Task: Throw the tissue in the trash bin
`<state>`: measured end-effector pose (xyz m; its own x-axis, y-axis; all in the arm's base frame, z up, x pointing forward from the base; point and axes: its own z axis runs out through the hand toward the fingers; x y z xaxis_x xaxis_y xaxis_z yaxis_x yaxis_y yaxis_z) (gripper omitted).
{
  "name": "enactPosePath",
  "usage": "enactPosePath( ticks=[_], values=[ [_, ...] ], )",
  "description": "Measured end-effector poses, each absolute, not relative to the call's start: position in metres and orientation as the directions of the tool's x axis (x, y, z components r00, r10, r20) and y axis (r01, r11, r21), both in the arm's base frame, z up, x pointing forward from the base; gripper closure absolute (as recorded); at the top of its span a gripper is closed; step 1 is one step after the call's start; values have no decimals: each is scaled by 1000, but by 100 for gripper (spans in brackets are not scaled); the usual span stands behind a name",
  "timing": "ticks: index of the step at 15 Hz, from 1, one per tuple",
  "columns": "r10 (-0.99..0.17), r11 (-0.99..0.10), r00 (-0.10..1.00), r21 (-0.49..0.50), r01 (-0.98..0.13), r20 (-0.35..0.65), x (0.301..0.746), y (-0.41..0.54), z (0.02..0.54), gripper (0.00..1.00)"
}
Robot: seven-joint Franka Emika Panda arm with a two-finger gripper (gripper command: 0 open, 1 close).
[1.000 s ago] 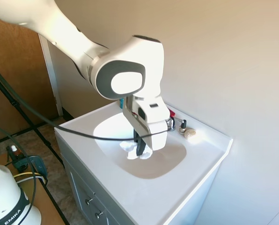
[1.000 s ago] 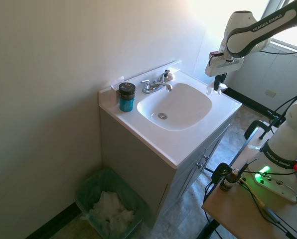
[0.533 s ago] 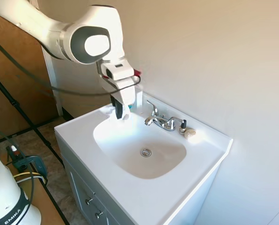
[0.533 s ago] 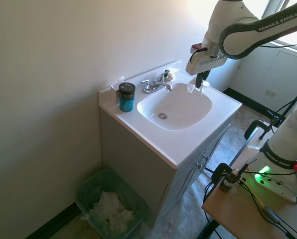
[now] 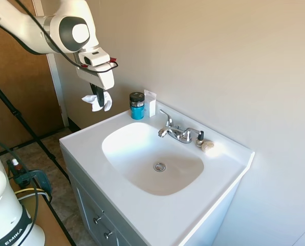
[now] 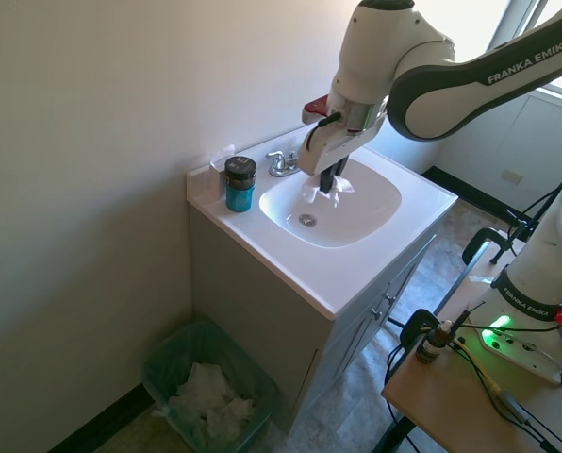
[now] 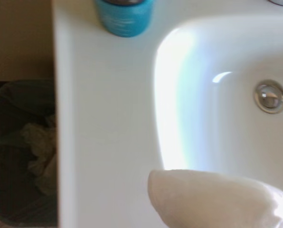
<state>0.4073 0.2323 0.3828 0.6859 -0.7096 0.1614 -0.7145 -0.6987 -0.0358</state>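
1. The tissue (image 5: 97,102) is pinched between my fingers, a crumpled white wad hanging in the air above the sink (image 5: 142,148), over the basin's edge on the jar side.
2. My gripper (image 5: 97,99) is closed on the tissue and points downward; white folds stick out on both sides of the dark fingers. The second exterior view shows the same hold, the tissue (image 6: 325,189) under my gripper (image 6: 330,181), clear of the sink (image 6: 356,203).
3. In the wrist view a pale rounded mass, the tissue (image 7: 217,199), sits over the rim beside the sink (image 7: 217,71).
4. A teal jar with a black lid (image 5: 137,105) stands on the counter behind the sink, just beside an upright white card (image 5: 150,103).
5. The faucet (image 5: 175,131) is at the back of the sink; a small beige lump (image 5: 208,146) lies past it.
6. The trash bin (image 6: 210,387) stands on the floor beside the cabinet, below the jar end of the sink, with crumpled white paper in it.
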Motion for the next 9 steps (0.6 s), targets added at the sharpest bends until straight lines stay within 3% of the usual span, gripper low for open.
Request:
enactPosePath(
  ticks=[4, 9],
  values=[
    [-655, -749, 741, -2, -663, 149, 422, 318, 361, 100],
    [-615, -777, 783, 96, -622, 99, 427, 381, 288, 100]
  ],
)
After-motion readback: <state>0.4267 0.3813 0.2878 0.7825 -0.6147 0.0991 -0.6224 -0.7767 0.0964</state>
